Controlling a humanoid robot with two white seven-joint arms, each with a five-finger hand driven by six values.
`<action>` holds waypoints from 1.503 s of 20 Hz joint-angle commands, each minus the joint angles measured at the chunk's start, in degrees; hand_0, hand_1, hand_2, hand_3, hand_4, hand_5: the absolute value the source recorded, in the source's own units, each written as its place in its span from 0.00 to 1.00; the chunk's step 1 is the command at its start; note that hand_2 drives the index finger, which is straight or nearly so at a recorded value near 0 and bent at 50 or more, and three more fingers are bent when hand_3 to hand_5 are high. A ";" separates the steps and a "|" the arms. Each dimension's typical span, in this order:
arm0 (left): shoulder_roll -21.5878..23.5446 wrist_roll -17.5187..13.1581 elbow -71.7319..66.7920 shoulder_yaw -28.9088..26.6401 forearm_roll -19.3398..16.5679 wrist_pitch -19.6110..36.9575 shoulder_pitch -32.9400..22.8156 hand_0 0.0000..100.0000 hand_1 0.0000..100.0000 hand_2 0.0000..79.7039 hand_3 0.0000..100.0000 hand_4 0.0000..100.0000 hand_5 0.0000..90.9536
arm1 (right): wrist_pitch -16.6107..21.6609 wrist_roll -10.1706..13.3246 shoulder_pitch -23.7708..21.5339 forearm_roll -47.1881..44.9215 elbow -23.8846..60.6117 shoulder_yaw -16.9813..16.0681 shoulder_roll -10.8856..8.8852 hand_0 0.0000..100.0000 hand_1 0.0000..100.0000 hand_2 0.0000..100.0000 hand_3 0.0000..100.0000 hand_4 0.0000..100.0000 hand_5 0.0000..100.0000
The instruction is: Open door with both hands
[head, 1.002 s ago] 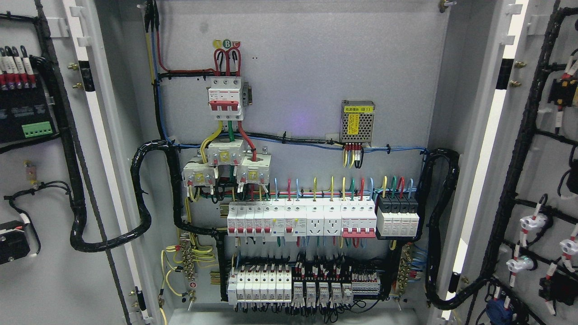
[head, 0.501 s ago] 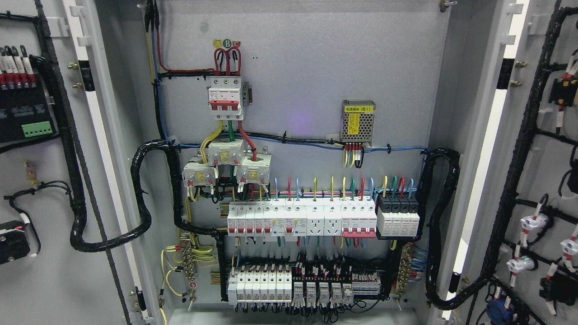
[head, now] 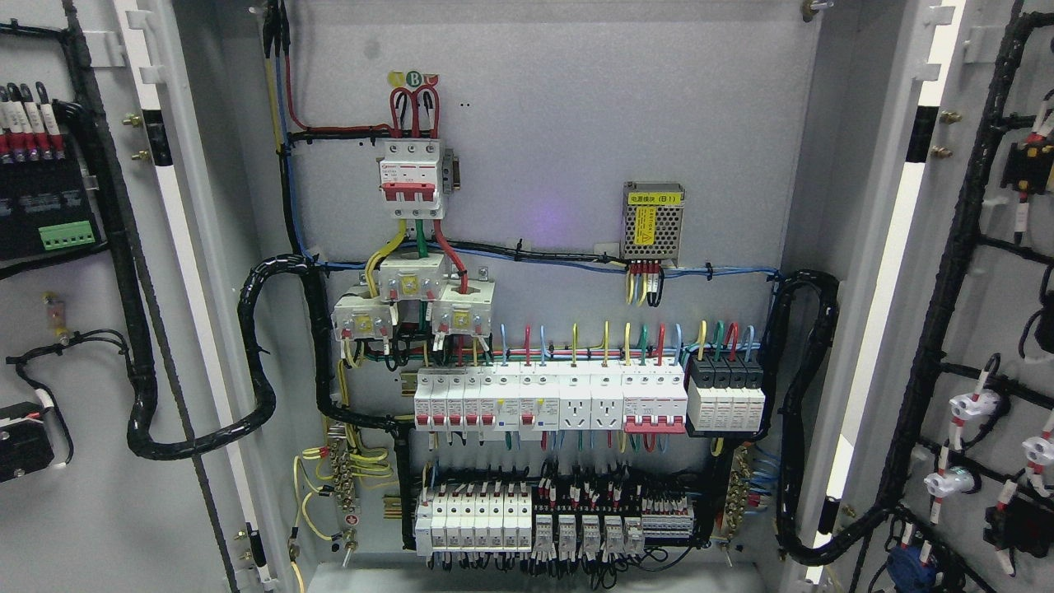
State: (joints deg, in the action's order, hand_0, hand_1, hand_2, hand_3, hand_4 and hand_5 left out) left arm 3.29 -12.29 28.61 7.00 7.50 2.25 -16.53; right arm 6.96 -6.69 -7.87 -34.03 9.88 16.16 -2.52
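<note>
Both doors of a grey electrical cabinet stand swung wide. The left door (head: 90, 511) fills the left edge, its inner face showing black modules and a green terminal block. The right door (head: 1000, 313) fills the right edge, its inner face lined with black cable looms and white-capped switches. Between them the cabinet's back panel (head: 560, 123) is in full view with its wiring. Neither of my hands nor arms shows anywhere in the head view.
On the back panel sit a red-and-white main breaker (head: 410, 179), a small meshed power supply (head: 652, 222), a row of white breakers and sockets (head: 547, 399) and lower terminal rows (head: 527, 519). Thick black cable looms (head: 263, 362) arc from each door into the cabinet.
</note>
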 commanded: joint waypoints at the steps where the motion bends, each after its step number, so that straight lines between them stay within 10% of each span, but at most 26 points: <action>1: -4.43 0.51 -26.49 -2.06 -0.29 -0.67 10.89 0.12 0.39 0.00 0.00 0.00 0.00 | -3.26 1.16 3.83 -0.07 -8.13 -6.57 5.42 0.12 0.39 0.00 0.00 0.00 0.00; 30: -5.39 0.78 -37.05 -4.54 -3.81 4.08 16.62 0.12 0.39 0.00 0.00 0.00 0.00 | -7.31 3.35 4.01 10.03 -8.65 -6.93 6.12 0.12 0.39 0.00 0.00 0.00 0.00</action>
State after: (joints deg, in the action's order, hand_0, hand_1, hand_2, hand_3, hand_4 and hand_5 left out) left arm -1.16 -11.48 -5.75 2.92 3.49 5.73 -0.09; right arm -0.31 -2.74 -3.82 -26.60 0.66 9.62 3.12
